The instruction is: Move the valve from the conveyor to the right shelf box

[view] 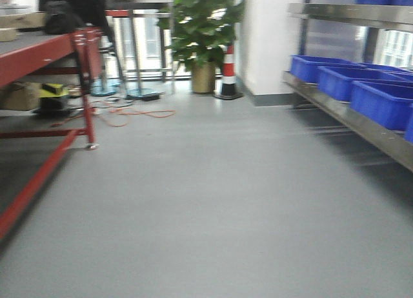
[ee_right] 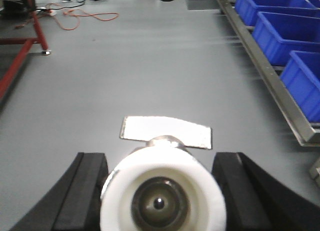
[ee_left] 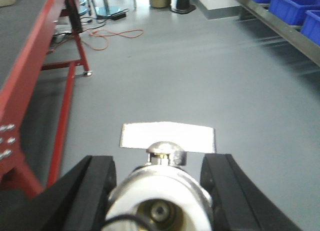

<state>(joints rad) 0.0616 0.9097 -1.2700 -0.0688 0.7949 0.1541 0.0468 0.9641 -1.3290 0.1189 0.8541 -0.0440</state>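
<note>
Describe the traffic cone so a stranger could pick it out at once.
At the far end of the grey floor, a white wall corner stands between the conveyor and the shelf of blue boxes. At its foot, right of the potted plant, is the cone, the only thing striped red and white.

Daylight comes in through the windows (view: 145,46) at the top of the front view, so that end blows out and the plant (view: 203,27) goes pretty dark against it. The whole shot is soft, with sideways smear that's worst on the blue bins (view: 381,98) at right. The floor (view: 213,214) is evenly lit with a mild sheen, and there's dull shadow under the conveyor (view: 39,56) at left. In both wrist views, the white round part (ee_left: 160,201) (ee_right: 160,191) at the bottom is blurry and overexposed. The pale patch (ee_left: 167,136) (ee_right: 167,131) above it glares pure white.
</note>
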